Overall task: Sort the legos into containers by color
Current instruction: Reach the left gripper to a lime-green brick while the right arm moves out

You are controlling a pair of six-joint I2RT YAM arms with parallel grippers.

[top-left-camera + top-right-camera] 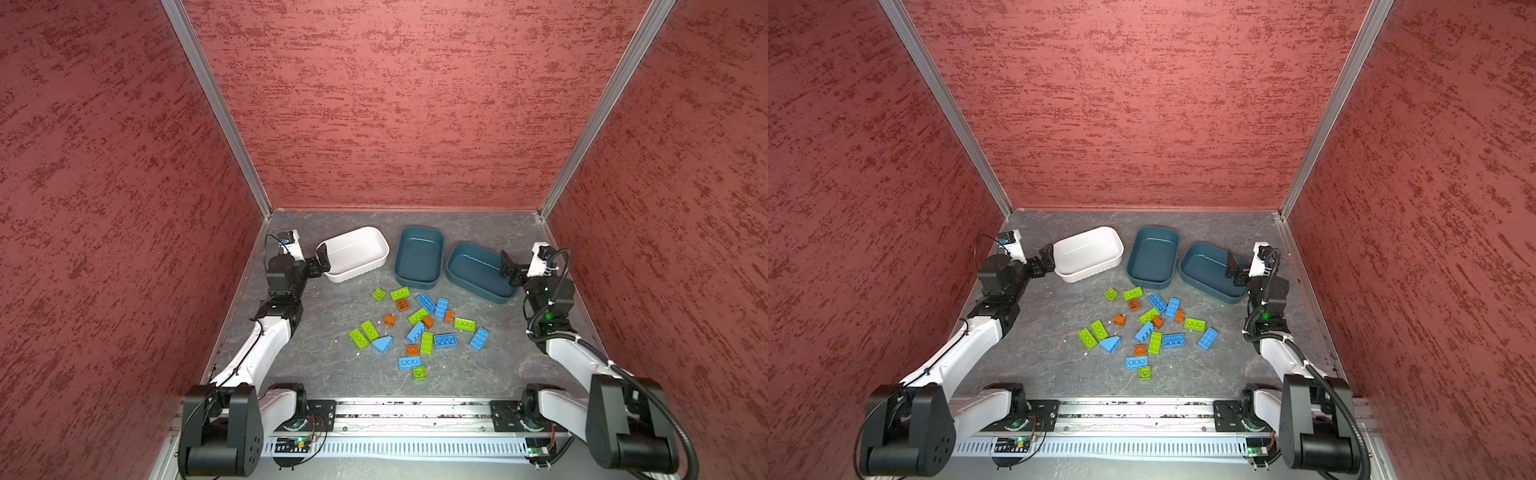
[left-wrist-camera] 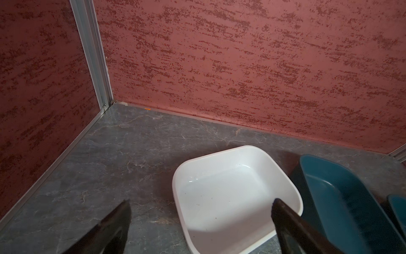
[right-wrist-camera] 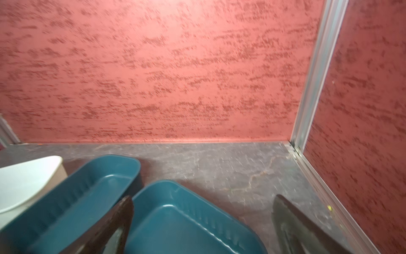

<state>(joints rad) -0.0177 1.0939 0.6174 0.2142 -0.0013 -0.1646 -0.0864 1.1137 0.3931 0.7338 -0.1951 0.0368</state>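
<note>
- Spread wide, holding nothing: left tool [image 1: 322, 258] at white tub [image 1: 357, 272], right tool [image 1: 508, 266] over teal tub [image 1: 473, 268].
- All bricks [image 1: 417, 328] lay loose on worktop [image 1: 316, 374], centre frame, below both tools, about midway between arms.

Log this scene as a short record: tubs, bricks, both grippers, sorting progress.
tubs: white tub, middle teal tub and right teal tub in a row at the back; nothing seen in any
bricks: legos in green, blue and orange, scattered loose on the table in front of the tubs
left arm: left gripper open, empty, at the white tub's end rim
right arm: right gripper open, empty, at the right teal tub's rim
progress: no brick sorted yet
</note>
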